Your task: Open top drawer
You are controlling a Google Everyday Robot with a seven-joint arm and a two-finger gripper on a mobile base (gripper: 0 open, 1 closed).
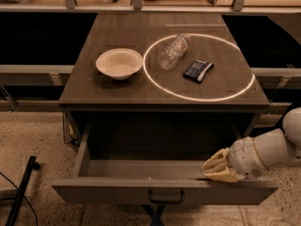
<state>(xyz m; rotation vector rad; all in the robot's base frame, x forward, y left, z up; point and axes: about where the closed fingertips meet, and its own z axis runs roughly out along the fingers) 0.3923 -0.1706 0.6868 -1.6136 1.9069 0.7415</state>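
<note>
On top drawer's (117, 192) front rim, hand (210, 168)

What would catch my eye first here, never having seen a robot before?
Most striking is the wide grey-beige top drawer standing open under the dark wooden tabletop, with the robot's cream-coloured gripper at the right end of its front edge. Next comes the bright ring of light on the tabletop, circling a clear plastic bottle on its side and a dark snack packet. A white bowl sits just left of it.

End effector (211, 169) on the front rim of the open top drawer (108, 195)
</note>
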